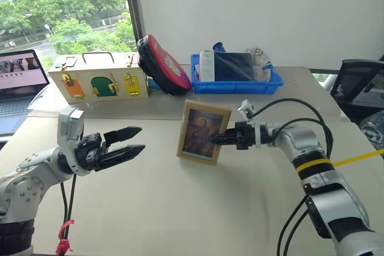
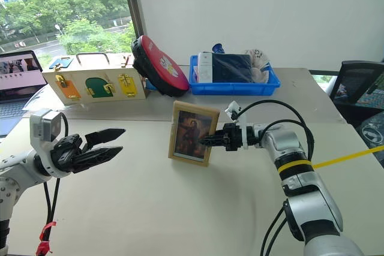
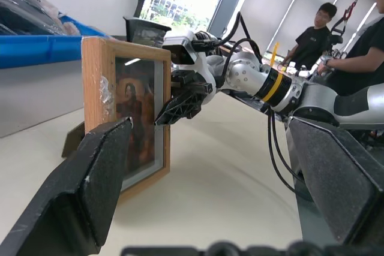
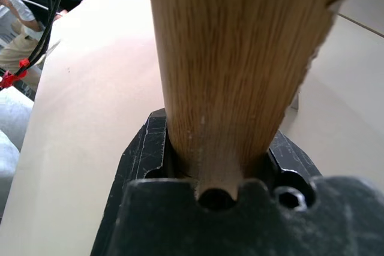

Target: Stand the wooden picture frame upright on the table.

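I see the wooden picture frame held nearly upright at the table, its lower edge close to the beige top. Its light-wood border surrounds a dark portrait that faces me, and its right edge is clamped in my right gripper.

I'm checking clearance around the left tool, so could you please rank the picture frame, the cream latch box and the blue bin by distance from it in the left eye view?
From the left tool:
1. Wooden picture frame, just past its tips, toward the robot's right, clamped by the right tool.
2. Cream latch box, behind it along the table's far side.
3. Blue bin, on the far side, beyond the frame.
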`<action>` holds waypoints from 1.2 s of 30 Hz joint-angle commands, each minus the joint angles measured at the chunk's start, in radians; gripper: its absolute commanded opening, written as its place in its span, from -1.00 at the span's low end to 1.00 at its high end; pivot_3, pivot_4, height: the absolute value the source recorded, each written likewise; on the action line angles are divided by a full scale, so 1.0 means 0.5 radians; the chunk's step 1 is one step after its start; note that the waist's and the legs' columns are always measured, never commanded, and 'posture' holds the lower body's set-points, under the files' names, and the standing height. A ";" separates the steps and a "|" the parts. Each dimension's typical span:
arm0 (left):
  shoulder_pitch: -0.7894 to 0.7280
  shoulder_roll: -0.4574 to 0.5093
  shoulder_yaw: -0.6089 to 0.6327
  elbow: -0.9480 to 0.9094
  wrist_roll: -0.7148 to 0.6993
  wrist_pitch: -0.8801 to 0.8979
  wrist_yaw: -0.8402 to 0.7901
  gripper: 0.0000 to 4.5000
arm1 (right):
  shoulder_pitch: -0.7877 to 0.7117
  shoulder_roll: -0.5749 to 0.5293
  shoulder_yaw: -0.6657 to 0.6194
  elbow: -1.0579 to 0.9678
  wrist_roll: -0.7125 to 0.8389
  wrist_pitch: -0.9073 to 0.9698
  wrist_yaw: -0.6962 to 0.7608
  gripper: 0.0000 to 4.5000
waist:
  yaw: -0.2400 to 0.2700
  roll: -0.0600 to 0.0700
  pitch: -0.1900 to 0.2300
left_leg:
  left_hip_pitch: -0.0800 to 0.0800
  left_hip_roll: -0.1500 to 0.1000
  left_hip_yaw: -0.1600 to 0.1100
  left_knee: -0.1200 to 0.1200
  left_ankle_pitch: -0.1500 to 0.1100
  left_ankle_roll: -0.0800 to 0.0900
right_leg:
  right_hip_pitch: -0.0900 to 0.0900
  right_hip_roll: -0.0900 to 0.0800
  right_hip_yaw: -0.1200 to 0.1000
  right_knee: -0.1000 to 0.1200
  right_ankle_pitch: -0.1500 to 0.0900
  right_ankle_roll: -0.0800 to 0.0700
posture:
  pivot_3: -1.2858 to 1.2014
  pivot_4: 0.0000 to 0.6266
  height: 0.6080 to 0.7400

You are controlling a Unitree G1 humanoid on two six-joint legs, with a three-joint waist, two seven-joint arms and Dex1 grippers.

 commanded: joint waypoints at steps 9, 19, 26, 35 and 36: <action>-0.062 -0.025 -0.011 -0.004 0.003 -0.009 -0.007 1.00 | 0.023 0.140 0.033 0.231 -0.114 0.251 0.228 -0.43 | -0.022 -0.001 -0.001 | 0.005 0.001 0.000 -0.001 0.000 0.000 | 0.004 0.001 -0.001 0.000 0.000 0.000 | 0.03 -0.52 0.92; -0.071 -0.024 -0.019 0.024 0.020 -0.003 -0.022 1.00 | 0.145 0.183 0.046 0.070 -0.234 0.168 0.113 -0.43 | -0.049 -0.002 -0.004 | 0.007 0.002 -0.001 -0.002 0.000 0.000 | 0.005 0.002 -0.001 0.001 0.000 0.000 | 0.03 -0.52 0.92; -0.091 -0.034 -0.051 0.063 0.065 -0.032 -0.045 1.00 | 0.154 0.165 0.033 -0.206 -0.207 0.290 0.075 0.02 | -0.047 -0.007 -0.008 | 0.009 0.003 -0.001 -0.001 0.000 0.000 | 0.007 0.004 -0.001 0.001 0.000 0.000 | 0.03 -0.52 0.92; -0.174 -0.027 -0.122 0.187 0.176 -0.068 -0.157 1.00 | 0.236 0.055 -0.046 -0.593 -0.105 0.608 0.010 0.99 | -0.039 -0.004 -0.005 | 0.001 0.003 -0.001 -0.001 0.000 0.000 | 0.000 0.004 -0.001 0.002 0.000 -0.001 | 0.03 -0.52 0.92; -0.174 -0.018 -0.124 0.201 0.197 -0.076 -0.174 1.00 | 0.262 0.017 -0.084 -0.616 -0.091 0.619 -0.005 0.99 | -0.038 -0.004 -0.005 | 0.002 0.003 -0.001 -0.001 0.000 0.000 | 0.000 0.004 -0.001 0.001 0.000 -0.001 | 0.03 -0.52 0.92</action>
